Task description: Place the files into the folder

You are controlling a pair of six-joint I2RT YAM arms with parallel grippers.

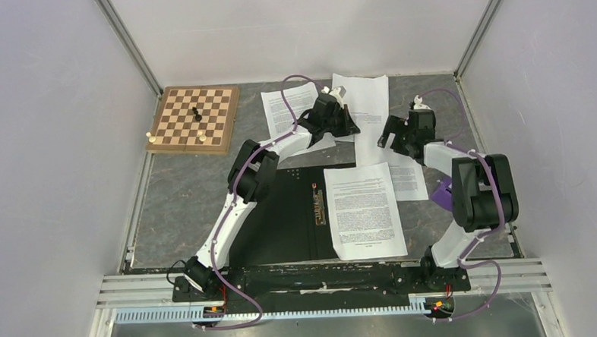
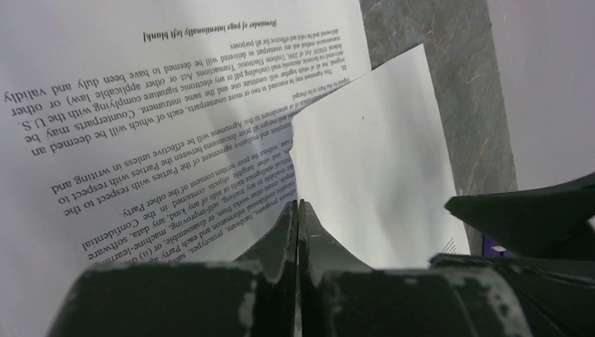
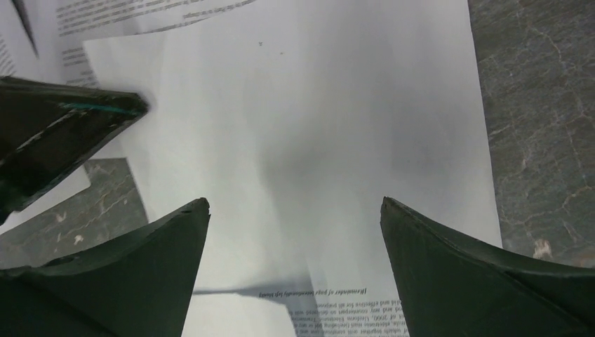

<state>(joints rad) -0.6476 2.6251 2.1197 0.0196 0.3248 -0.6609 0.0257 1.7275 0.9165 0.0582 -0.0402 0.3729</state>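
1. Wooden chessboard [image 1: 194,120] is sitting at the back left of the grey stone-patterned table [image 1: 183,196]. A few small pieces are standing on and beside it.
2. First white printed paper sheet [image 1: 287,108] is lying flat on the table, back of centre, partly under the left arm.
3. Left hand [image 2: 298,210] is reaching over the spot where this sheet meets the next one. Its fingers [image 2: 281,239] are pressing fully together, tips down at the corner of a blank-faced page overlapping the printed one. Cannot tell whether paper is caught between them.
4. Flat folder with black inner faces [image 1: 278,215] is lying open at front centre, between the two arm bases.
5. Second white paper sheet [image 1: 365,105], blank at its far end and with print nearer, is lying at back centre between the two hands.
6. Third white printed sheet [image 1: 364,211] is resting on the folder's right inner face. A strip of further printed paper [image 1: 410,180] is showing just to its right.
7. Right hand [image 3: 295,210] is hanging over the blank part of the second sheet, fingers spread wide, nothing between them.
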